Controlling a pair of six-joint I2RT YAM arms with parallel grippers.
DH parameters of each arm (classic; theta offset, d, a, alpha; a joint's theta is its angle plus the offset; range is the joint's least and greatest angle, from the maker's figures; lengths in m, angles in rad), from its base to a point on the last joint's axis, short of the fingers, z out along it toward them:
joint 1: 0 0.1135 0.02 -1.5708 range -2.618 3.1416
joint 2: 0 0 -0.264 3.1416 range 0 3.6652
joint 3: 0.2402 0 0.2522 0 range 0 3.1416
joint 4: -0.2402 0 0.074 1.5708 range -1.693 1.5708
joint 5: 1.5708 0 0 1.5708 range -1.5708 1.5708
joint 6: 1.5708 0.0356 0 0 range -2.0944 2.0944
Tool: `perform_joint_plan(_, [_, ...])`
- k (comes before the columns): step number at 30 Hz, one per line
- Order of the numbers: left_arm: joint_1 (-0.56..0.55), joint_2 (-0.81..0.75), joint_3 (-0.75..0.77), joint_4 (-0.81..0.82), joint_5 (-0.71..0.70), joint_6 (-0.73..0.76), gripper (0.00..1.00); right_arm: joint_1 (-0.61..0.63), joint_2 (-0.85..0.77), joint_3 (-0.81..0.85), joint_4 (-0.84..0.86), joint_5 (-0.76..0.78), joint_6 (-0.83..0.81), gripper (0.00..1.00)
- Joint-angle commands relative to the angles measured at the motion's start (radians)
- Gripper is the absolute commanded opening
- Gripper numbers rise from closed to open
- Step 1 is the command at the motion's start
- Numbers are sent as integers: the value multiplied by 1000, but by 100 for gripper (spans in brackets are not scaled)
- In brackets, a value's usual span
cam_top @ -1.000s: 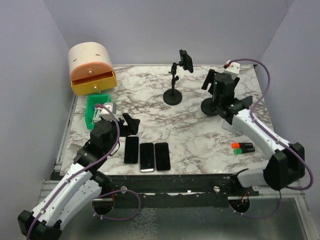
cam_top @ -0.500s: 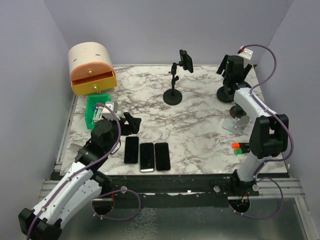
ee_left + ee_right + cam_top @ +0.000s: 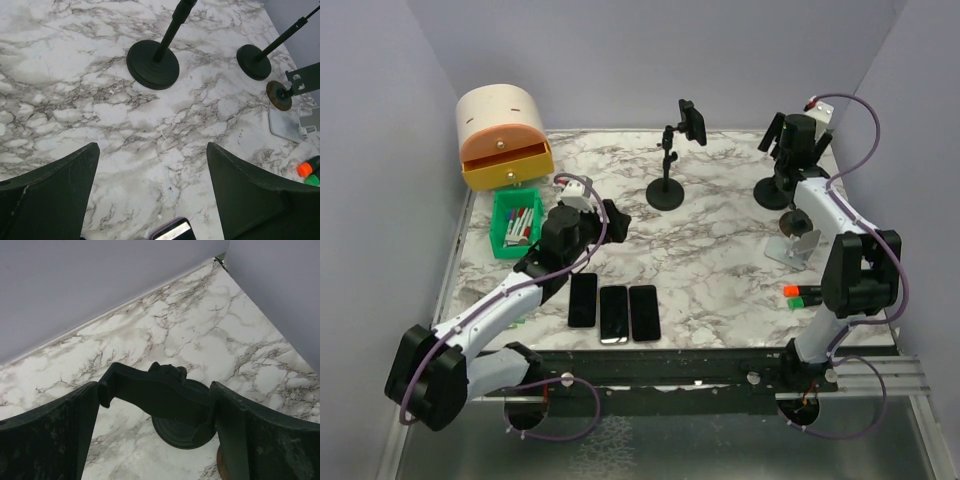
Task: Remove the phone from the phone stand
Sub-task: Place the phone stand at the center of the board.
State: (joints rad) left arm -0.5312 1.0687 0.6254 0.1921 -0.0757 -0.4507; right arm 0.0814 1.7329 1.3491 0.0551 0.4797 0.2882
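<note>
A black phone stand (image 3: 666,192) stands at mid-back of the marble table, with a dark phone (image 3: 693,121) clamped at its top. Its base (image 3: 152,64) shows in the left wrist view; the phone is out of that view. My left gripper (image 3: 612,221) (image 3: 152,146) is open and empty, well above the table, left of and nearer than that stand. A second black stand (image 3: 773,190) stands at the back right. My right gripper (image 3: 783,136) (image 3: 154,386) is open, its fingers either side of that stand's clamp head (image 3: 160,396), which holds no phone.
Three phones (image 3: 613,311) lie flat side by side near the front edge; one corner (image 3: 172,231) shows below my left fingers. A green bin (image 3: 513,221) and a tan drawer box (image 3: 503,136) stand at the left. A white holder (image 3: 798,246) and markers (image 3: 805,293) are at the right.
My left arm has swung forward and right from the front left toward the middle stand. My right gripper has moved back over the far right stand and come around its clamp head.
</note>
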Motion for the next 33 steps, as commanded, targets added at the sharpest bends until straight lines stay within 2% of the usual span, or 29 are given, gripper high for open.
perform_joint_plan(1, [5, 113, 119, 190, 26, 71, 90, 1, -56, -15, 8, -44, 21, 96])
perform_joint_plan(7, [6, 253, 255, 265, 45, 172, 95, 2, -109, 5, -33, -46, 54, 100])
perform_joint_plan(9, [9, 299, 299, 275, 70, 217, 98, 1, -123, 60, -120, -41, 86, 100])
perform_joint_plan(13, [34, 414, 400, 274, 199, 268, 99, 3, -183, 138, -222, -60, 140, 100])
perform_joint_plan(17, [70, 516, 487, 300, 332, 275, 99, 3, -296, 129, -222, -120, 177, 100])
perform_joint_plan(20, [91, 588, 538, 342, 446, 326, 96, 6, -409, 58, -170, -194, 233, 99])
perform_joint_plan(23, [114, 655, 583, 375, 496, 367, 94, 6, -529, -62, -71, -309, 306, 97])
perform_joint_plan(28, [176, 780, 673, 436, 709, 373, 90, 29, -733, -321, 209, -546, 381, 96])
perform_joint_plan(30, [183, 825, 727, 449, 801, 388, 88, 45, -795, -410, 269, -574, 399, 96])
perform_joint_plan(33, [183, 892, 793, 449, 823, 409, 88, 71, -858, -488, 267, -570, 430, 96])
